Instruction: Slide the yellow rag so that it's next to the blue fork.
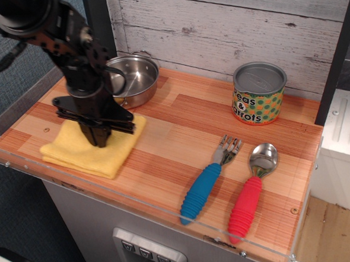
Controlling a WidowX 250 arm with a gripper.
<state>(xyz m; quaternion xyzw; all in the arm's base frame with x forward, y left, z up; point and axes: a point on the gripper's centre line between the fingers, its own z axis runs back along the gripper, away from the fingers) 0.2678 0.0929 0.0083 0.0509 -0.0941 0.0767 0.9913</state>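
Observation:
The yellow rag (75,153) lies folded flat on the wooden counter, left of the middle, near the front edge. My black gripper (98,139) points straight down and presses on the rag's middle with its fingers together. The blue fork (206,182) lies to the right, handle toward the front edge, tines toward the back. A stretch of bare wood separates the rag's right edge from the fork.
A steel pot (132,79) stands just behind the arm. A peas and carrots can (258,94) stands at the back right. A red-handled spoon (250,193) lies right of the fork. A clear rail (168,217) runs along the counter's front edge.

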